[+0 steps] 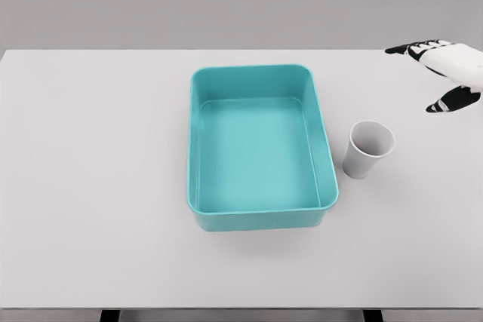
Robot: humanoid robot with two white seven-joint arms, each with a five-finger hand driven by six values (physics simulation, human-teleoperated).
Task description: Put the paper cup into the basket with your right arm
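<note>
Matt teal plastic basket (198,148), smooth white paper cup (369,149), matt pale-grey table (90,171).

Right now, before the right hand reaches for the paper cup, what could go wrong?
1. The paper cup stands upright and looks light; the open right hand, coming from the far right, might tip it.
2. The cup stands close to the basket wall, so fingers may bump that rim.
3. Squeezing hard could crush the thin cup.
</note>
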